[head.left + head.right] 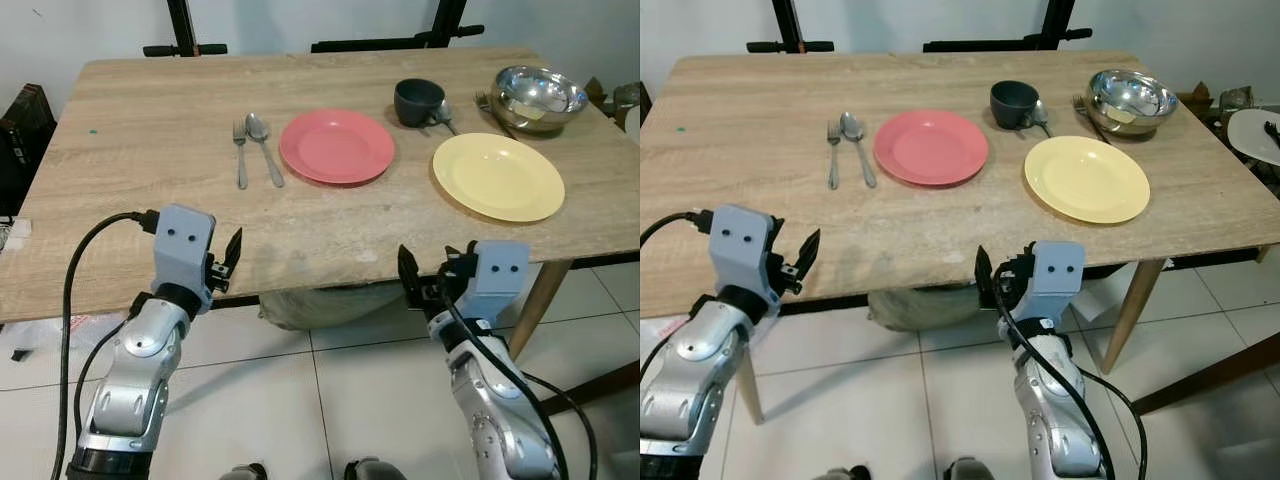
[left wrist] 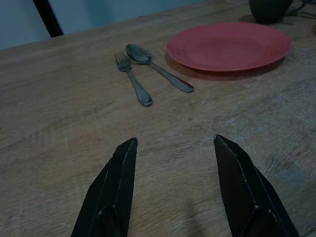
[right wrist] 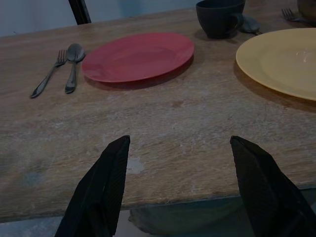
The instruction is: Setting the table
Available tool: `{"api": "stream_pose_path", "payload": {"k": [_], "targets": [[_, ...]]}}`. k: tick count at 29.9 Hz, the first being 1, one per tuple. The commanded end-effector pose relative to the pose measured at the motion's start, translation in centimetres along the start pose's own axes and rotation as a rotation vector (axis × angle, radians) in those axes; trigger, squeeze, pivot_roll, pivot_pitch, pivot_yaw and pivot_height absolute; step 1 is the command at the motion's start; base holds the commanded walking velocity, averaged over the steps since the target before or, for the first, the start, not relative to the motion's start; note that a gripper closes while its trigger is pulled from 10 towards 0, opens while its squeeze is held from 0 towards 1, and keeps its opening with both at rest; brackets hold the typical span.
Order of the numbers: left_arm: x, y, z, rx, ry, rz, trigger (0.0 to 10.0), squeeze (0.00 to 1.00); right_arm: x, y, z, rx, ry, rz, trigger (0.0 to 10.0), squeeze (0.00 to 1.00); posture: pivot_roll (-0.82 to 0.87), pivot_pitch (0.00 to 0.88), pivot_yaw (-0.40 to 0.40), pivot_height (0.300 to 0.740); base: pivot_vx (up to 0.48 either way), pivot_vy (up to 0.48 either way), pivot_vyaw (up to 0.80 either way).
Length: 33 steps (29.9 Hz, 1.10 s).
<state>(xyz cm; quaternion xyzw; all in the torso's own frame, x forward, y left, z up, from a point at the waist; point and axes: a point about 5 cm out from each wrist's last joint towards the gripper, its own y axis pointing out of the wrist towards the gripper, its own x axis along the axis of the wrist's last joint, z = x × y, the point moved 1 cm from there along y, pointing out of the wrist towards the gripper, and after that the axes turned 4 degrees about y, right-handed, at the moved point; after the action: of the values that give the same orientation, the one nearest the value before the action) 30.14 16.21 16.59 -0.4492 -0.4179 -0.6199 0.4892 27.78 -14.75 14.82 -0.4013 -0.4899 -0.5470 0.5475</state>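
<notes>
In the left eye view, the left gripper [image 1: 232, 262] and right gripper [image 1: 418, 283] hovered empty at lower frame, below the red plate [image 1: 336, 146]. In the left wrist view, spread fingers [image 2: 114, 190] faced the fork [image 2: 132, 80] at upper centre; a shallow grab might skid it. In the right wrist view, parted fingers [image 3: 104, 185] faced the yellow plate [image 3: 281, 60] at upper right; its low rim could slip.

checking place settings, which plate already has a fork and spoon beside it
The red plate: a fork and spoon lie on its left. The yellow plate has a fork and spoon only behind it.

Both silver arms are reaching forward, bent at the elbows; the left two-fingered black gripper [image 2: 173, 185] is gaping wide, and the right two-fingered black gripper [image 3: 190, 190] is likewise spreading its fingers apart, holding nothing
</notes>
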Motion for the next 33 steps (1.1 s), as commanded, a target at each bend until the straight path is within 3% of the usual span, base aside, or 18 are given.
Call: {"api": "stream_pose_path", "payload": {"k": [1, 33], "targets": [[-0.3, 0.02, 0.03, -0.001, 0.011, 0.007, 10.0, 0.0, -0.24, -0.16, -0.12, -0.003, -0.009, 0.007, 10.0, 0.0, -0.18, 0.029, 0.054, 0.74, 0.0, 0.0, 0.0], [-0.33, 0.01, -0.1, 0.001, 0.006, 0.004, 10.0, 0.0, -0.33, -0.24, -0.14, -0.004, -0.01, 0.012, 10.0, 0.0, -0.19, 0.034, 0.052, 0.74, 0.0, 0.0, 0.0]]}}
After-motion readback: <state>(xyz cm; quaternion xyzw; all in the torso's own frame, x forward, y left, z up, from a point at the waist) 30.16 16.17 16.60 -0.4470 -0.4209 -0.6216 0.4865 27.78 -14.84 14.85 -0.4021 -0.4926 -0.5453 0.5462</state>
